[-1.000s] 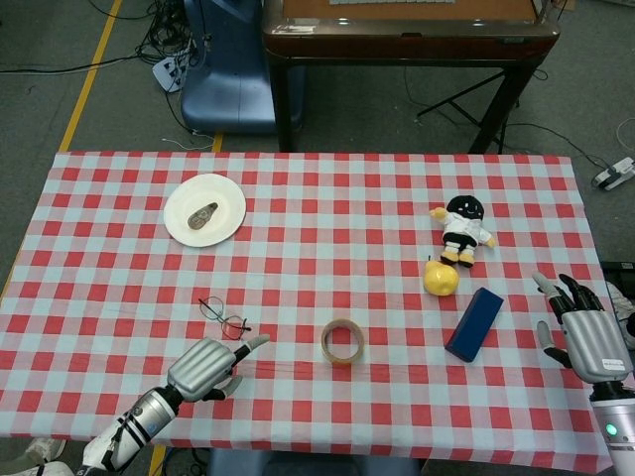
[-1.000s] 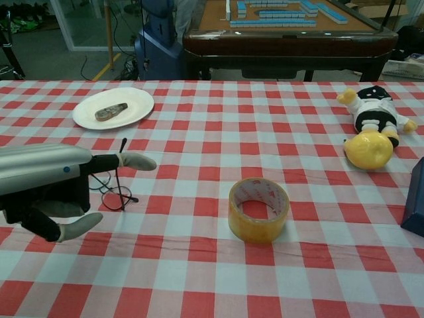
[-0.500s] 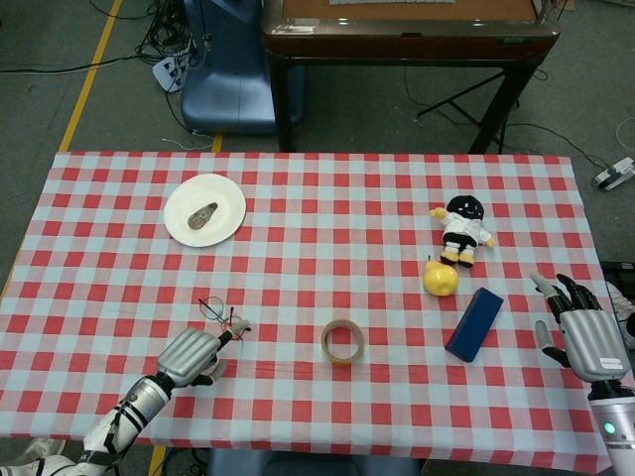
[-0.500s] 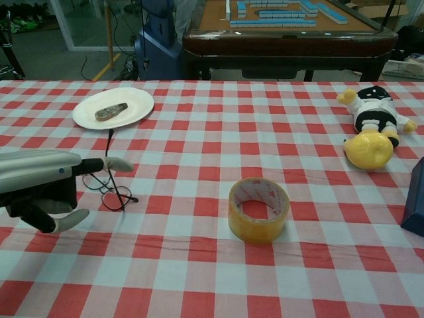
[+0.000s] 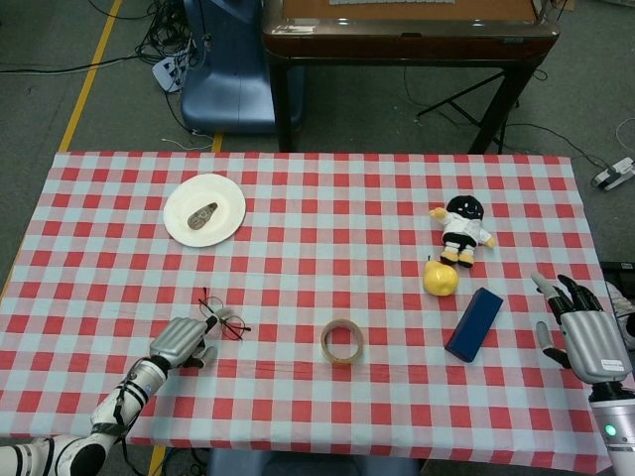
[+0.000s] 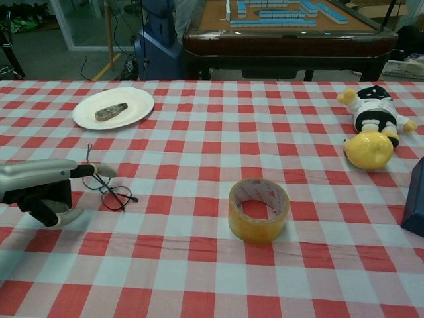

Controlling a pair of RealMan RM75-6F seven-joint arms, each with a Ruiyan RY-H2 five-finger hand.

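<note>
My left hand [image 5: 182,340] lies low over the tablecloth near the front left edge, its fingers stretched toward a pair of thin wire glasses [image 5: 222,318]. In the chest view the left hand [image 6: 41,185] has one fingertip [image 6: 106,171] touching the glasses [image 6: 114,193], and one temple sticks up beside it. Nothing sits between thumb and fingers. My right hand [image 5: 580,332] hovers at the table's right edge with its fingers spread and empty, a little right of a dark blue box [image 5: 474,323].
A roll of tan tape [image 5: 342,341] [image 6: 259,209] stands front centre. A white plate [image 5: 226,203] [image 6: 136,99] with a small grey-brown object sits at the back left. A doll [image 5: 462,228] and a yellow fruit [image 5: 442,277] lie on the right. A mahjong table [image 5: 407,30] stands behind.
My left hand has moved forward and slightly left and sunk lower. The upright temple of the glasses has swung left with its fingertip. The right hand has stayed put.
</note>
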